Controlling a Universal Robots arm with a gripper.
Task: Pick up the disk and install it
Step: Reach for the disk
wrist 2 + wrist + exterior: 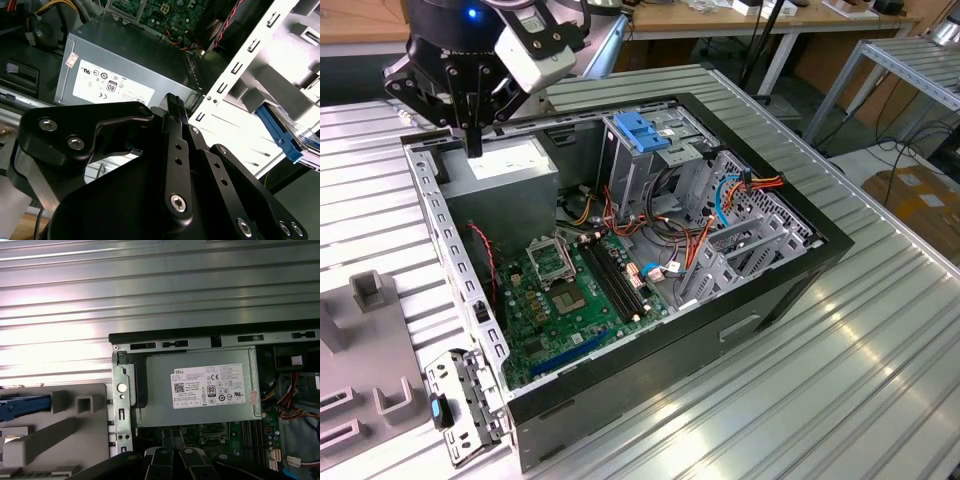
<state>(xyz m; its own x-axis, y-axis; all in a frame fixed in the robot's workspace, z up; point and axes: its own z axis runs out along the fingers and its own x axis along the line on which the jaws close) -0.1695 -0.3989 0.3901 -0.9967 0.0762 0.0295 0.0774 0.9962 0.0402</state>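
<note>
The disk, seen by its bright blue carrier rail [22, 407], lies in a grey moulded fixture [75, 425] that stands on the table just outside the open computer case. In the second wrist view the same blue rail [278, 131] rests among the fixture's grey blocks, past the case's perforated metal rim [235, 70]. That rim runs between the fixture and the power supply [200, 390], a grey box with a white sticker in the case's far corner on the exterior view's left. The gripper [472, 148] hangs over this corner, above the power supply [505, 175] and near the rim, well apart from the disk; its fingers are together with nothing between them, as both wrist views [172, 100] [172, 437] also show. Deeper in the case [770, 290] lie the green motherboard [570, 300], a tall drive cage [630, 175] with a blue handle at the far side, and orange and red cables [700, 235] beside it. The ribbed metal table [820, 380] spreads wide around the case on the near side and the exterior view's right, while the fixture [368, 290] sits on the exterior view's left.
</note>
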